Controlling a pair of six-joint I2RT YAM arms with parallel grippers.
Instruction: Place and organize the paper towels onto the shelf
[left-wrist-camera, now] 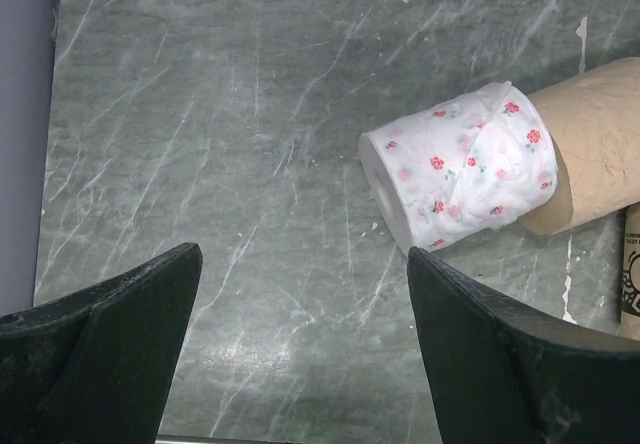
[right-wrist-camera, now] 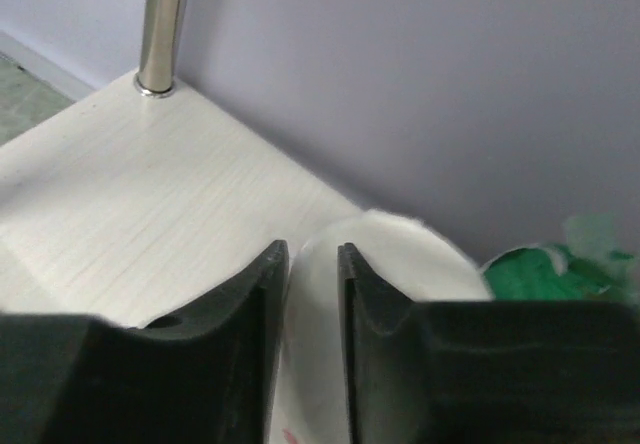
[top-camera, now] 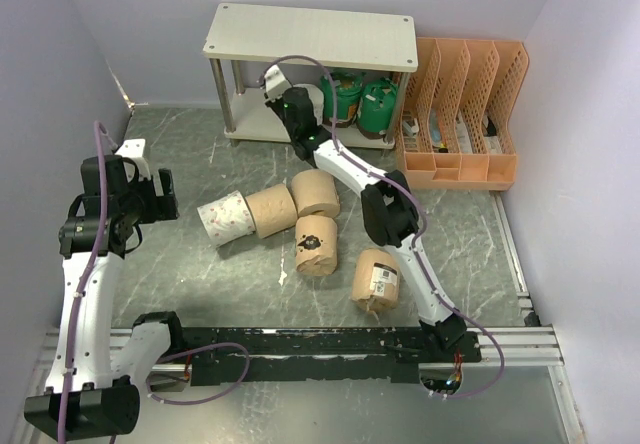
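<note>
Shelf lower tier holds 2 green rolls upright, plus white roll by R gripper. We see L gripper agape near flowered roll, lying on side, axis roughly L-R.

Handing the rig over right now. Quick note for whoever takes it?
Left gripper: jaws open, empty, over the table near the patterned roll.
Right gripper: jaws opening by a white roll at the shelf lower tier, beside the green rolls.
Done: both green rolls shelved.
Left: shelve the patterned roll and four tan rolls from the table.
</note>
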